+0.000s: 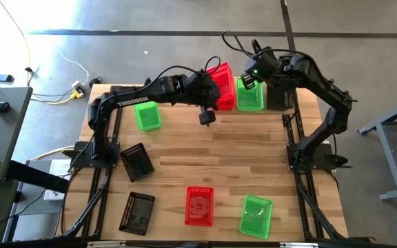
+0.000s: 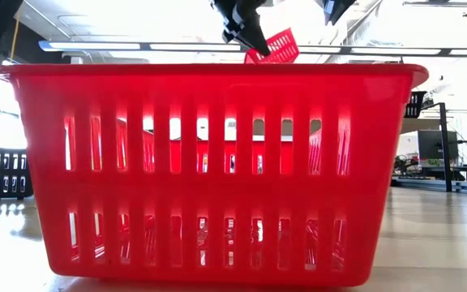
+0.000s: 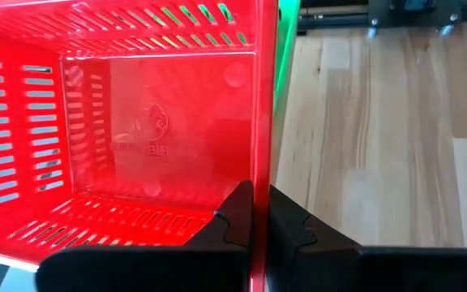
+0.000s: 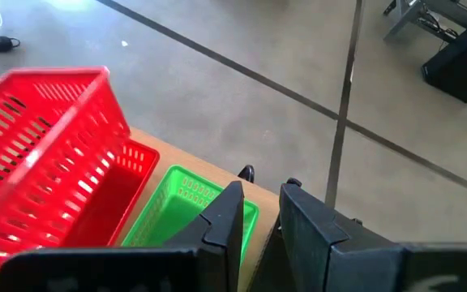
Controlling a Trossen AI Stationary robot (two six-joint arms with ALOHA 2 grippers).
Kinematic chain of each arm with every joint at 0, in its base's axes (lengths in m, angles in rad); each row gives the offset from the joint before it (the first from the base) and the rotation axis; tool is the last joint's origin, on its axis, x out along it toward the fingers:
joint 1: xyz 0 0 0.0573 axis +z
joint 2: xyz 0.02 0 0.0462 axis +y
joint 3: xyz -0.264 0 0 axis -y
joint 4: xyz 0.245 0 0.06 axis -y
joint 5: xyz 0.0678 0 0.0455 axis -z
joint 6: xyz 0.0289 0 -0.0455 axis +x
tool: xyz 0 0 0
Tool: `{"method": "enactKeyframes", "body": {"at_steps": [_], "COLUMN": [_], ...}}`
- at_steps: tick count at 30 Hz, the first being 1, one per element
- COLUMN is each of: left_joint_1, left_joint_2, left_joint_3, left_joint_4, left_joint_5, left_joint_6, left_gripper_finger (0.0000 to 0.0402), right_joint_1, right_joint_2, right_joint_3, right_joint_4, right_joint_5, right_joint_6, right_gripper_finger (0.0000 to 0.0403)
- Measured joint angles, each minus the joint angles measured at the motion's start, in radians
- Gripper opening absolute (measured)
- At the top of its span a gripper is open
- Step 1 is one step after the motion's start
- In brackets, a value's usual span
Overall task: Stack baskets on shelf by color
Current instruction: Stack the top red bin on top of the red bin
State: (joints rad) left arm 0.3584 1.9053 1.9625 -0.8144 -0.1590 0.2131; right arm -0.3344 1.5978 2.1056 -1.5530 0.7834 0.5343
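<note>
My left gripper (image 1: pixel 212 93) is shut on a red basket (image 1: pixel 220 81), which it holds in the air over the table's far edge. The basket hangs tilted above a second red basket (image 4: pixel 124 182), which stands next to a green basket (image 4: pixel 181 207). The shelf beneath those two I can partly make out. My right gripper (image 4: pixel 259 212) hovers above the green basket (image 1: pixel 249 96), its fingers slightly apart with nothing between them. On the table lie another red basket (image 1: pixel 199 205), two green baskets (image 1: pixel 147 116) (image 1: pixel 256 215) and two black baskets (image 1: pixel 136 162) (image 1: pixel 137 212). My left gripper pinches one side wall of the red basket at its rim (image 3: pixel 259 174). One finger (image 3: pixel 232 217) is inside the basket and the other (image 3: pixel 292 223) outside. The basket is lifted clear and tipped, its open side turned toward the gripper and its bottom (image 3: pixel 156 134) away.
The near red basket (image 2: pixel 217 170) stands right in front of the low camera and blocks most of that view. A dark object (image 1: pixel 278 96) sits right of the far green basket. Bare wooden table top (image 1: pixel 240 155) lies in the middle.
</note>
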Motion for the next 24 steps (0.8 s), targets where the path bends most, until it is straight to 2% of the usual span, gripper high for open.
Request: {"method": "enactKeyframes", "body": {"at_steps": [17,24], "left_joint_1": [0.034,0.048], "left_joint_2": [0.039,0.039], "left_joint_3": [0.000,0.000], "left_joint_4": [-0.030,-0.035], "left_joint_5": [-0.008,0.036], "left_joint_6": [0.027,0.035], "left_gripper_finger": [0.0000,0.0000], "right_joint_1": [0.000,0.000], "right_joint_2": [0.000,0.000], "right_joint_3": [0.000,0.000], "right_joint_4": [0.000,0.001], "right_joint_5": [-0.003,-0.006], "right_joint_6": [0.006,0.007], "right_gripper_finger": [0.0068,0.0068]}}
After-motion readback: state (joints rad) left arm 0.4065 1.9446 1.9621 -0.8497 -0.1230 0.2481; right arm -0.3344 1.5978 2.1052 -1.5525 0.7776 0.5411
